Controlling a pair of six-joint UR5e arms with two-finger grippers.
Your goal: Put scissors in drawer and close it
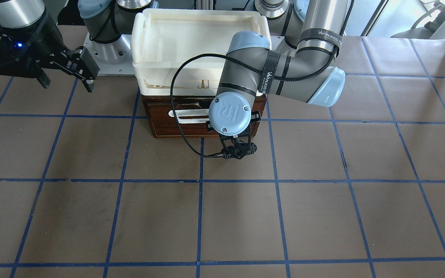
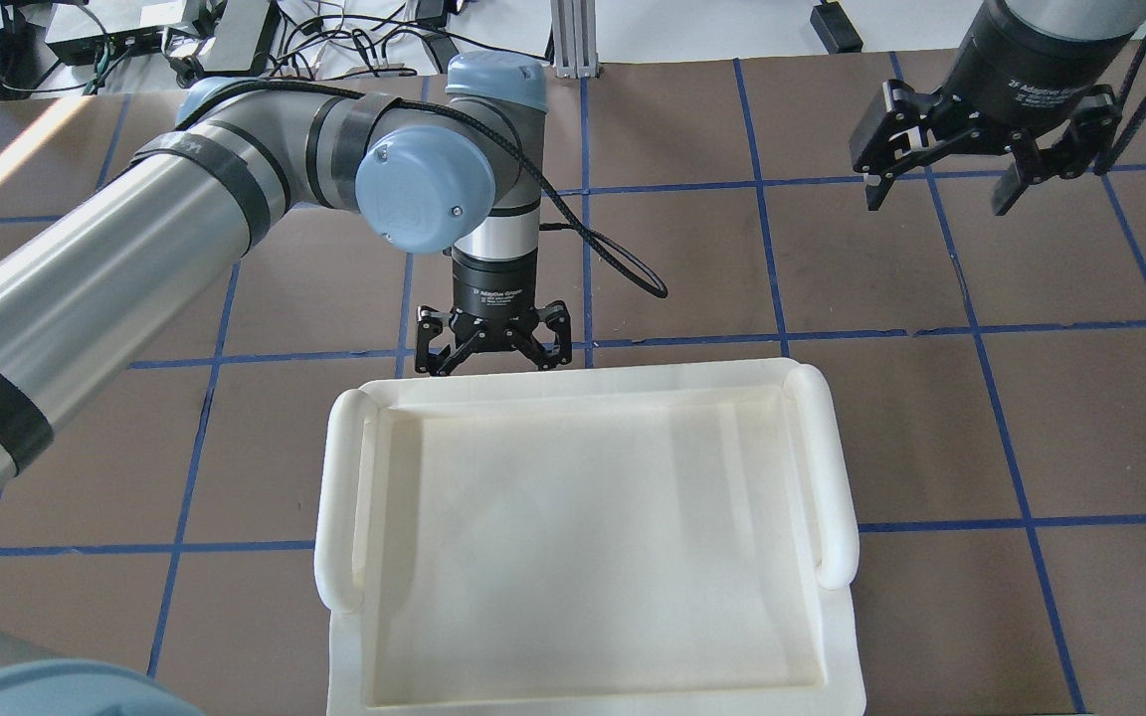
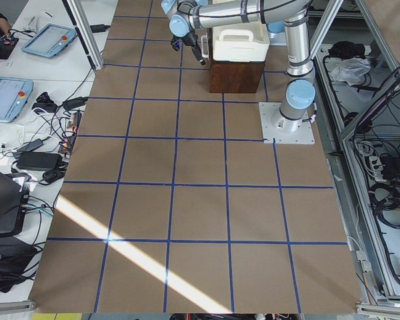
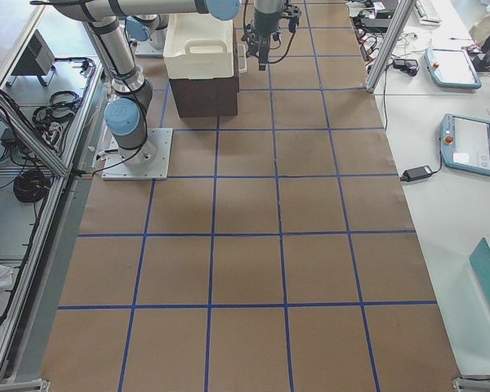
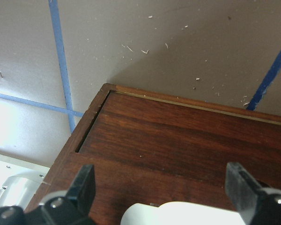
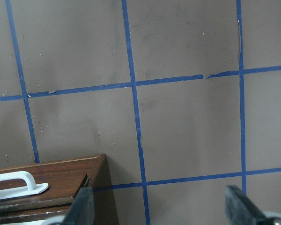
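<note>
The dark brown wooden drawer (image 1: 168, 121) with its white bar handle (image 1: 187, 115) sits under a cream-white tray; its front looks about flush with its box and none of the inside shows. The scissors are not in view. My left gripper (image 2: 493, 360) is open and points down just in front of the drawer face. In the left wrist view the left gripper (image 5: 161, 176) has the handle (image 5: 187, 213) between its open fingers, not touching. My right gripper (image 2: 939, 199) is open and empty, held high off to the side, apart from the drawer (image 6: 51, 183).
The cream-white plastic tray (image 2: 344, 497) rests on top of the drawer's box and overhangs it. The brown table has blue tape grid lines (image 1: 199, 181). The arm bases (image 1: 102, 50) stand behind the box.
</note>
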